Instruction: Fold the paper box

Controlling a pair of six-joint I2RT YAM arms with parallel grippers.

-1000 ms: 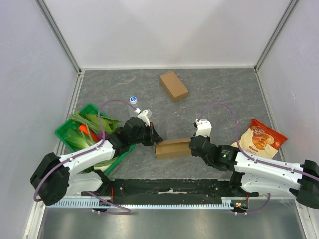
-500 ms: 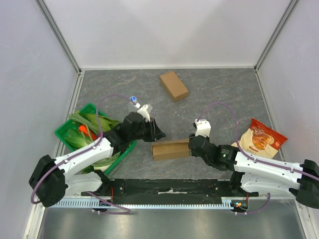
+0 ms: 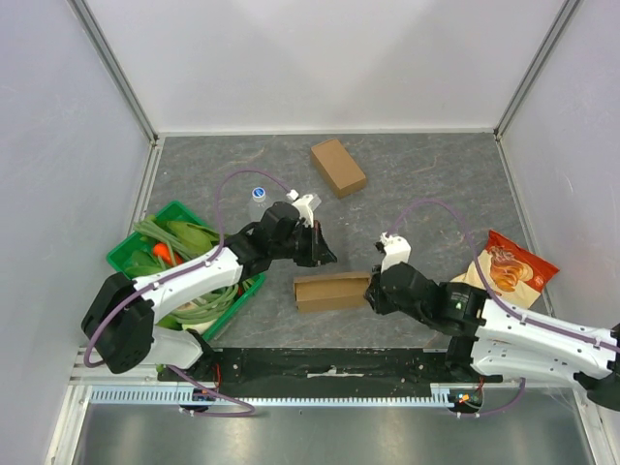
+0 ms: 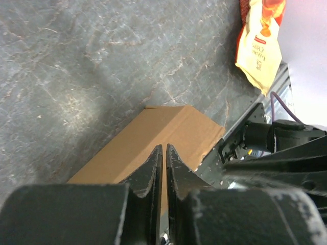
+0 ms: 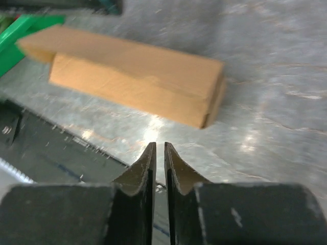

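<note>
Lying flat near the front edge of the grey stone-patterned worktop (image 3: 436,184), the long brown cardboard box (image 3: 332,290) looks already formed. Its right end flap seems slightly ajar, probably still to tuck. Left claw (image 4: 163,148) hovers over its far side, right claw (image 5: 159,145) just off its right end. Both are pinched nearly closed, empty.

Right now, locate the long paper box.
In the top view the long paper box lies centre-front, the left gripper just beyond it and the right gripper at its right end.
</note>
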